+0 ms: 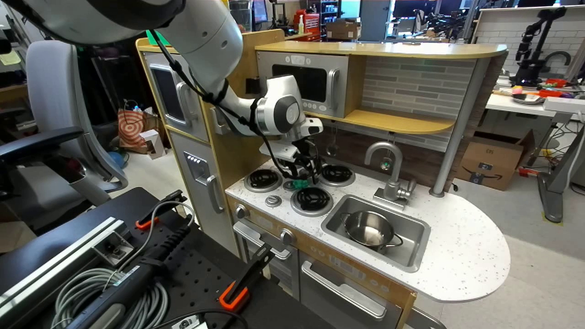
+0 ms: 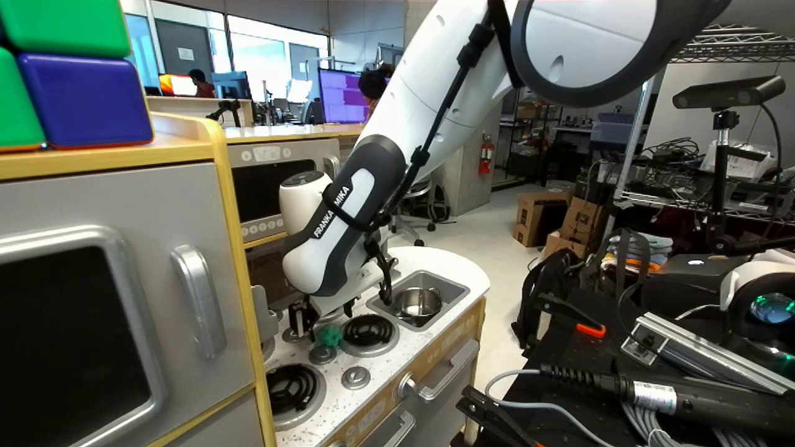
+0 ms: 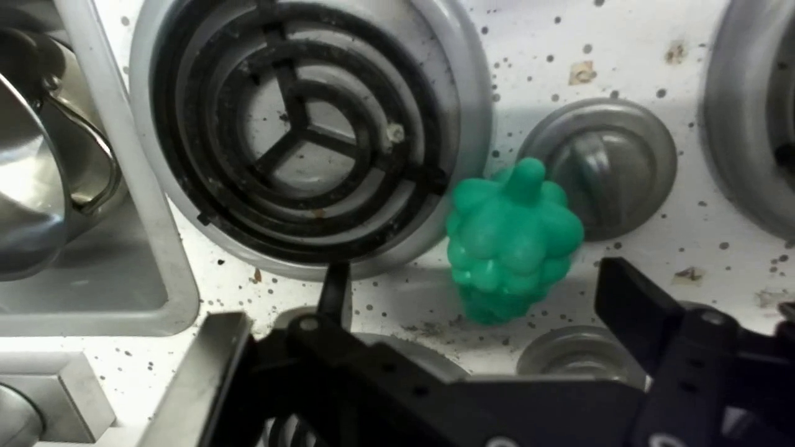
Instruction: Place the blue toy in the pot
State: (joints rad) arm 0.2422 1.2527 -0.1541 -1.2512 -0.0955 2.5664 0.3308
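Observation:
The blue toy (image 3: 512, 239) looks teal-green here and has a lumpy, grape-like shape with a short stem. It lies on the white speckled stove top between a burner and a knob, and shows in both exterior views (image 1: 300, 183) (image 2: 330, 336). My gripper (image 3: 474, 266) is open and empty, with one finger on each side of the toy in the wrist view and neither touching it. The gripper hovers low over the stove in both exterior views (image 1: 311, 170) (image 2: 325, 315). The silver pot (image 1: 368, 228) stands in the sink basin; part of it shows in the wrist view (image 3: 31, 180).
Black coil burners (image 1: 312, 200) and knobs (image 3: 612, 164) surround the toy. The grey sink (image 1: 330, 222) has a raised rim and a tall faucet (image 1: 392, 169) behind it. A wooden shelf (image 1: 402, 121) and a toy microwave (image 1: 304, 82) overhang the back of the counter.

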